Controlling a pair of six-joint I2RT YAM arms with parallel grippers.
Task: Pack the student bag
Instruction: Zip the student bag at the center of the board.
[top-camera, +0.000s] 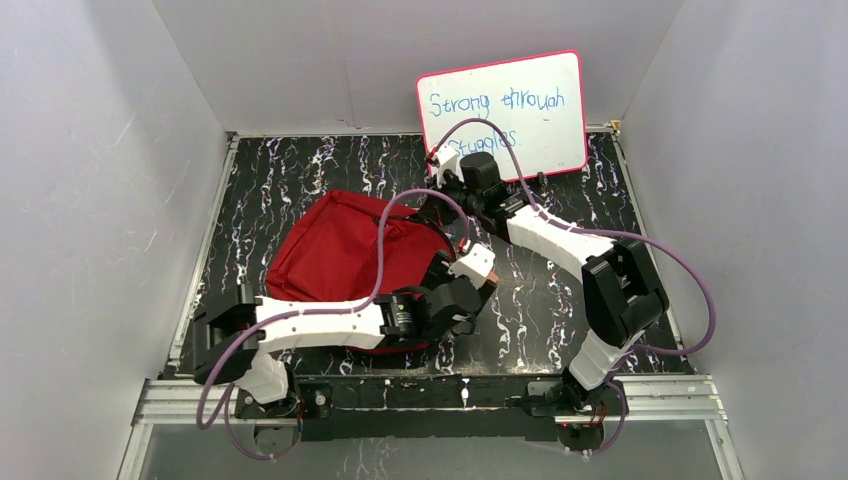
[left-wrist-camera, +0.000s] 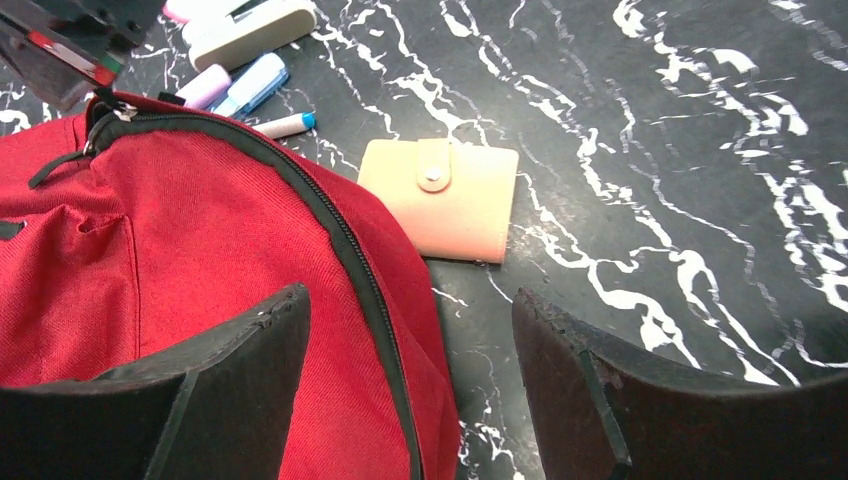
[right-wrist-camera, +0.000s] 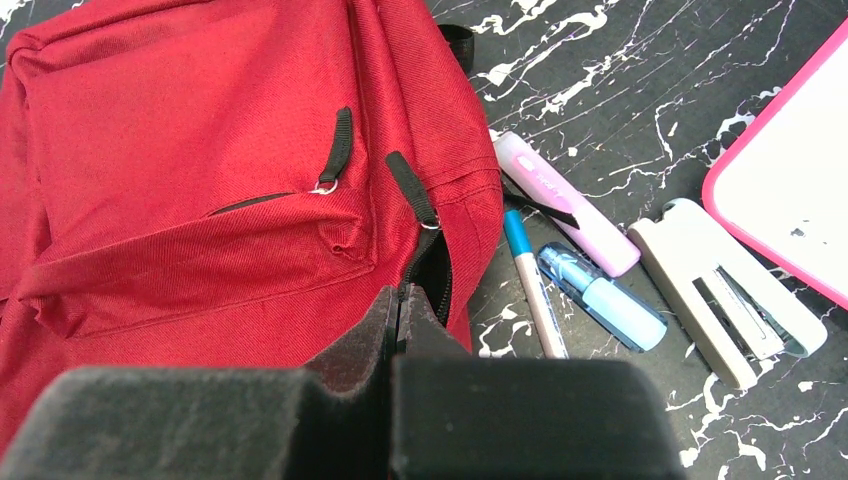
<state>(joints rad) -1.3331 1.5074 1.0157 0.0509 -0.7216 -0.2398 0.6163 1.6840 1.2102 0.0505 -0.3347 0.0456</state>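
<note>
Whiteboard (top-camera: 500, 110): "Strong through Struggles"
Table (top-camera: 540, 320): black, white-veined marble pattern
My left gripper (left-wrist-camera: 410, 300): spread, beside student bag (right-wrist-camera: 200, 150)
My right gripper (right-wrist-camera: 398, 300): pressed together

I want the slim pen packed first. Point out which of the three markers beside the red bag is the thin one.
The white pen with the blue cap; the pink highlighter and the light blue highlighter beside it are thick and stubby.

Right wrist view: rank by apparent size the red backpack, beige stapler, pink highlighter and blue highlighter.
1. red backpack
2. beige stapler
3. pink highlighter and blue highlighter: they look about alike, so not ranked.
</note>
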